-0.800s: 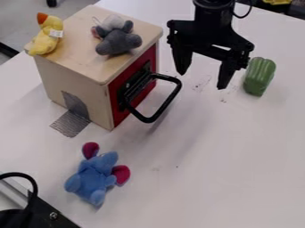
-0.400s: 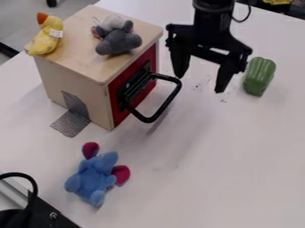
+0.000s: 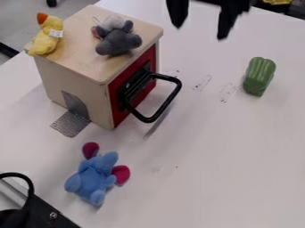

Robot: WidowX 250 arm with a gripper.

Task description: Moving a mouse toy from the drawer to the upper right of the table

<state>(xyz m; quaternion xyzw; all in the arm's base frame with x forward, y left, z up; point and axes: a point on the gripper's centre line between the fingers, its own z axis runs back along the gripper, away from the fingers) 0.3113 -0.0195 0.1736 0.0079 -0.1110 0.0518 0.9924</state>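
Yellow duck [image 3: 47, 38] and grey mouse toy [image 3: 118, 41] are sitting atop drawer box [image 3: 80, 51], upper L; I'm guessing nothing's done, w/ grasp, carry, set-down all remaining. Red front [image 3: 152, 55] is hiding contents (can't tell). My gripper [image 3: 199, 32] is hanging open, empty, top ctr; table's [image 3: 280, 49] upper R is awaiting mouse toy.

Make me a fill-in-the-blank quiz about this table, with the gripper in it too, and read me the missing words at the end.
The gray toy lies on ____ of the box. The duck has an ____ beak. The pepper is ____ in color. With its fingers spread apart, the gripper is ____.

Missing words: top; orange; green; open.
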